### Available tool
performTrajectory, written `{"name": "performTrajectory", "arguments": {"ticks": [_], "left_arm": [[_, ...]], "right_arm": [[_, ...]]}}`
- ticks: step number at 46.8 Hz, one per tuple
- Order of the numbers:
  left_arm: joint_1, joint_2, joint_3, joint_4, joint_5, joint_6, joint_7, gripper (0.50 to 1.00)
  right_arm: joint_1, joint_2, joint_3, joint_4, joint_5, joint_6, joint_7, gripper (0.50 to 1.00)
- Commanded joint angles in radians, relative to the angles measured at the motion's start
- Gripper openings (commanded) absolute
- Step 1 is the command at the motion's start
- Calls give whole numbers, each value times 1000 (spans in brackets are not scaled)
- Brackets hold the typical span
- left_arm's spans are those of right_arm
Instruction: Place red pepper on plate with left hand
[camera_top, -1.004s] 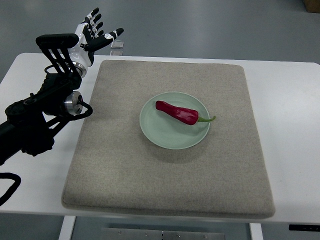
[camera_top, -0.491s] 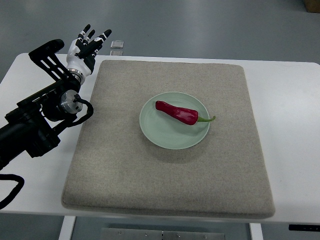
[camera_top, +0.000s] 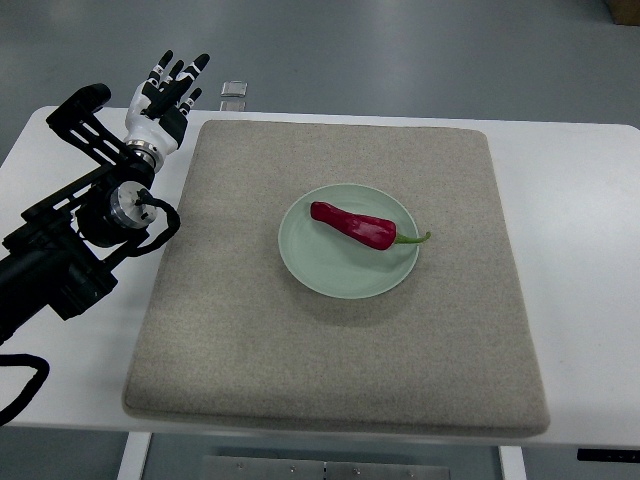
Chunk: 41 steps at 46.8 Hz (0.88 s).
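A red pepper (camera_top: 354, 226) with a green stem lies across the pale green plate (camera_top: 310, 270) in the middle of the grey mat (camera_top: 340, 360). My left hand (camera_top: 166, 86) is far off at the table's back left corner, beyond the mat's edge. Its fingers are spread and point away, holding nothing. The black left arm (camera_top: 75, 240) runs in from the left edge. No right arm shows.
The white table (camera_top: 590, 250) surrounds the mat on all sides. A small clear rectangular piece (camera_top: 234, 90) lies at the table's back edge, just right of my left hand.
My left hand has drawn back to the left, away from the mat, and its fingers have come closer together. The pepper and plate have not moved.
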Motion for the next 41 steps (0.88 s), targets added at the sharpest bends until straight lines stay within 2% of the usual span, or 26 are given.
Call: {"name": "performTrajectory", "arguments": {"ticks": [1,41], "left_arm": [[-1,2,0,7,0,-2,0,1000],[-1,6,0,23,11,-7,-1,1000]], "right_arm": [[3,0,3,12,0,7,0,928],[3,0,-1,13,-12,7,0,928]]}}
